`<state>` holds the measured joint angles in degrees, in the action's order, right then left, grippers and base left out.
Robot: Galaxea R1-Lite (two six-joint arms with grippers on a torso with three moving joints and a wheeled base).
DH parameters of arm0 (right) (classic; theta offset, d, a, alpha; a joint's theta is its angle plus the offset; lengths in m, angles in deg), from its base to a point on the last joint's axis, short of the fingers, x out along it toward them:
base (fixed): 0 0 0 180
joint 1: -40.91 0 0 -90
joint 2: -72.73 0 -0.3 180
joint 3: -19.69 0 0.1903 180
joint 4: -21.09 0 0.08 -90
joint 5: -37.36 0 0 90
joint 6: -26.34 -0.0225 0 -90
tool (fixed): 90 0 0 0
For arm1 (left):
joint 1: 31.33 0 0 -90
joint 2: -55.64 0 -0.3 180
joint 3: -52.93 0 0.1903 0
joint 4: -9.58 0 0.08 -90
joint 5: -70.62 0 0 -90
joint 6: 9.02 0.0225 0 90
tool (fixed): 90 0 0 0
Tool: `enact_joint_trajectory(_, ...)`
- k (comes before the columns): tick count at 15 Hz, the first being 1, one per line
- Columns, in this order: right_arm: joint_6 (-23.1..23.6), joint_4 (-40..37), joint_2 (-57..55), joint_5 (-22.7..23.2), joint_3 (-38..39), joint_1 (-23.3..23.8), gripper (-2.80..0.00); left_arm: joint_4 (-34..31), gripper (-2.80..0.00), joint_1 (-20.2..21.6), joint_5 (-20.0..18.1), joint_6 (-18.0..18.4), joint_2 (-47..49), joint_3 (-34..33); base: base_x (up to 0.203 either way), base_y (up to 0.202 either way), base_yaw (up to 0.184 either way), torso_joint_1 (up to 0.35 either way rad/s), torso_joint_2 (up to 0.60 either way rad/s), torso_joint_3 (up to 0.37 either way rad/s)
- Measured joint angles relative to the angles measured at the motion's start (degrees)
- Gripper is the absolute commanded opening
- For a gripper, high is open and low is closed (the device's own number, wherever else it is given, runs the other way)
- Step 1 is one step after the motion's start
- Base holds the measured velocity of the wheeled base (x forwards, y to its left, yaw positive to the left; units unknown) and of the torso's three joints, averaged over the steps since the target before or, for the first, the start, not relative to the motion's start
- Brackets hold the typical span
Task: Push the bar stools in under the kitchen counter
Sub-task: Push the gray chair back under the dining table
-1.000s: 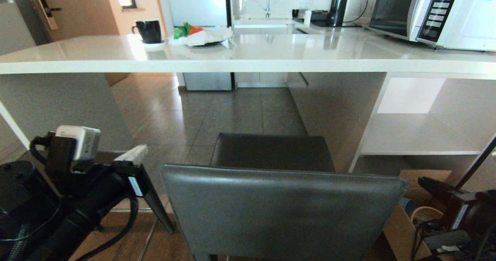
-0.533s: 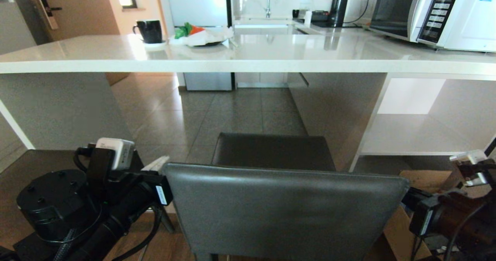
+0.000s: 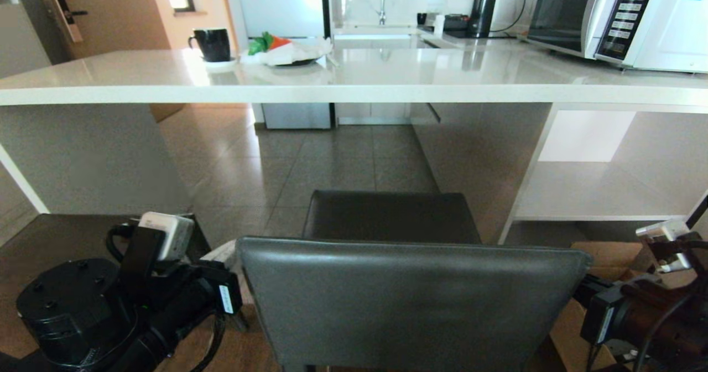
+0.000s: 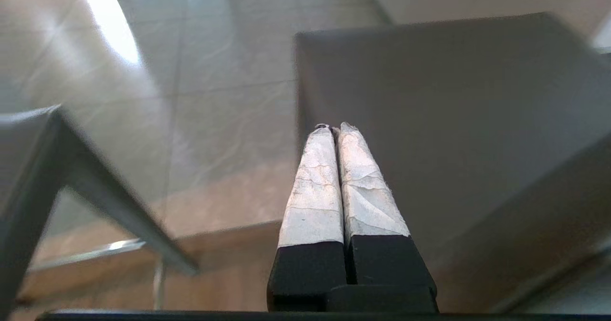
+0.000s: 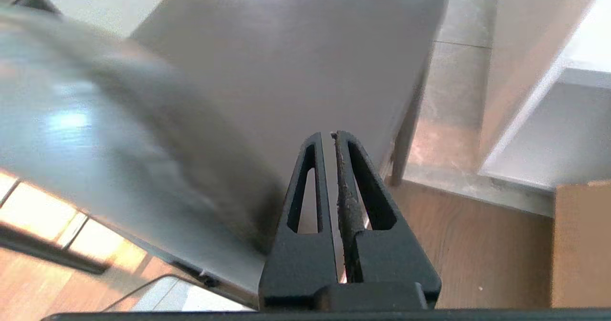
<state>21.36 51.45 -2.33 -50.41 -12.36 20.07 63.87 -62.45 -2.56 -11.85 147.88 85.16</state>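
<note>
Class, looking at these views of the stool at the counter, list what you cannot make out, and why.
- Stool legs and footrest: head view, hidden behind its backrest.
- Left gripper contact with stool: head view, fingertips behind the backrest's edge.
- Right gripper fingertips: head view, behind the backrest.
- Second stool: left wrist view, cut off.

Both grippers' fingers (image 4: 334, 135) (image 5: 329, 137) closed.

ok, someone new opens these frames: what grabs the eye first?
The dark grey leather bar stool fills the near centre, backrest toward the camera, seat pointing at the gap under the glossy off-white stone counter. The left pincer, shut, sits at the backrest's left edge, and the right pincer, shut, at its right edge. A black mug and silver microwave stand on the counter.
</note>
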Motion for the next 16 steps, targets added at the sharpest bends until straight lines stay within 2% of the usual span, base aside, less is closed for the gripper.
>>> enact_joint_trajectory(2,0.0,0.0,-0.05,-0.04,-0.07,-0.81,-2.8,-0.22,-2.8,2.36,-1.47,0.0,-1.58,-0.92,0.0,0.0,0.0,0.0,0.0,0.0)
enact_joint_trajectory(4,0.29,0.0,-0.05,-0.08,-0.07,-1.21,-2.8,-2.11,-2.8,2.77,-2.4,0.0,-3.63,-2.0,0.0,0.0,0.0,0.0,0.0,0.0)
enact_joint_trajectory(9,0.41,0.02,-0.11,-0.11,0.13,-1.38,-2.8,-3.01,-2.8,0.41,-2.16,0.09,-3.73,0.57,0.0,0.0,0.0,0.0,0.0,0.0)
enact_joint_trajectory(14,0.41,0.59,-2.23,-0.08,-0.42,-1.35,-2.8,-2.79,-2.8,-3.44,-1.44,0.38,1.21,5.08,0.0,0.0,0.0,0.0,0.0,0.0)
enact_joint_trajectory(16,0.45,3.17,-4.33,-0.11,-0.85,-1.54,-2.8,-2.6,-2.8,-5.27,-1.42,0.41,3.05,5.73,0.0,0.0,0.0,0.0,0.0,0.0)
